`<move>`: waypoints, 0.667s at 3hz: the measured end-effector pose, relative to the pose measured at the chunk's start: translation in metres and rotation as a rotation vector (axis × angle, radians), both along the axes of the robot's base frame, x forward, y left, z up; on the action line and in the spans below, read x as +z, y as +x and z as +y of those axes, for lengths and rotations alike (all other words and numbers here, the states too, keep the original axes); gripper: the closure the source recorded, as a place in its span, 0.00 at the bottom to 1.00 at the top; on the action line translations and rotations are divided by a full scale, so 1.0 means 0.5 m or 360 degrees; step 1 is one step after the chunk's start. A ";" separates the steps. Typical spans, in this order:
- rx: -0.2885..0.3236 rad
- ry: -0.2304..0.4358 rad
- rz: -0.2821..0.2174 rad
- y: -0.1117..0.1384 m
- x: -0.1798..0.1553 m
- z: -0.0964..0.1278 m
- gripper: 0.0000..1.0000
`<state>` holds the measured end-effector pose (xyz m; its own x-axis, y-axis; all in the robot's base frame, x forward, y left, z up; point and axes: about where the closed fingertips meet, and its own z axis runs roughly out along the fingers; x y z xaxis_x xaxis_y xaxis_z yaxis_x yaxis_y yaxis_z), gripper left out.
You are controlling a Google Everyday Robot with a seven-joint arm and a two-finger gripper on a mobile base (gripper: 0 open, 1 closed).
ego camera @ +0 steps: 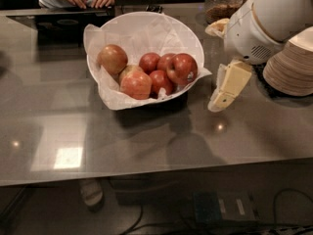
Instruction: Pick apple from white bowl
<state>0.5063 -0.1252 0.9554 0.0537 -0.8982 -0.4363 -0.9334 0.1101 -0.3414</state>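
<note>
Our gripper (218,101) hangs just right of the white bowl (194,37), with bare counter (146,141) nearer; it is open and holds nothing. The apple (183,67), deep-red and glossy, lies at the bowl's right side.

White arm (266,18) upper right; claw (220,101) beneath, angled down-left

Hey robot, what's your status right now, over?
End effector right of large paper-lined white bowl, holding nothing. Big glossy deep-red apple in bowl, untouched. Only bowl rim between.
</note>
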 end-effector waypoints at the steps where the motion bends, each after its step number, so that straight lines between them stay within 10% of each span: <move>1: 0.0090 0.0090 -0.0045 0.030 -0.003 0.051 0.11; 2: 0.0129 0.0140 -0.0065 0.054 -0.008 0.076 0.13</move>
